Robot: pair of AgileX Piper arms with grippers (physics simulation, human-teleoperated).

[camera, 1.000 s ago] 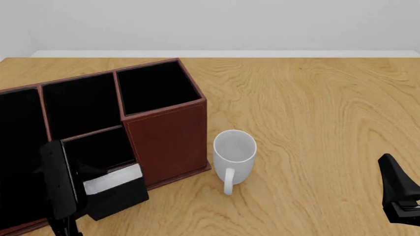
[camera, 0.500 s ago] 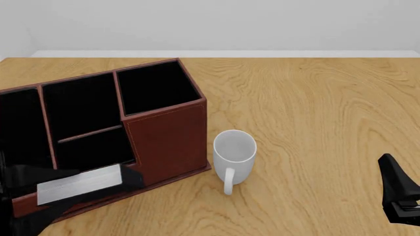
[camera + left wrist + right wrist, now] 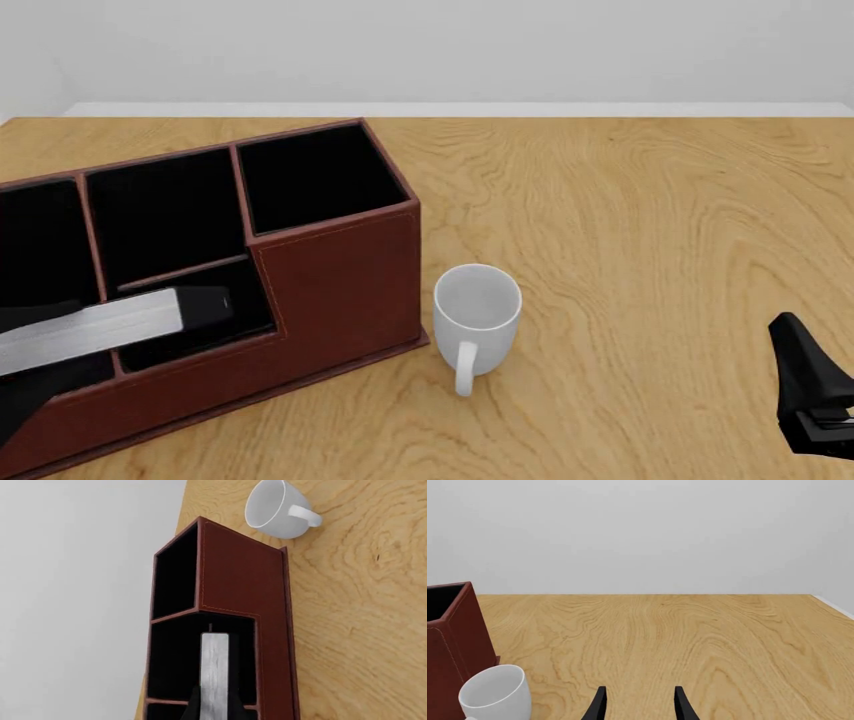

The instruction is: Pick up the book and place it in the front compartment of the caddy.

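The book [image 3: 100,328] has black covers and a white page edge, and it lies tilted over the caddy's low front compartment [image 3: 187,320]. In the left wrist view its page edge [image 3: 215,667] runs straight ahead into that black-lined compartment, with my left gripper [image 3: 215,707] shut on it. The caddy [image 3: 340,285] is a reddish-brown stitched box with black sections. My right gripper [image 3: 639,705] is open and holds nothing, low over the table at the right, far from the caddy.
A white mug [image 3: 475,320] stands on the table just right of the caddy's tall end, handle toward me; the mug [image 3: 496,695] also shows in the right wrist view. The wooden table [image 3: 641,220] stretches away to the right and back.
The book has swung from upright in front of the caddy to lying flat, and moved left and back over the front compartment. My left gripper has slid towards the left edge. The right arm is still.
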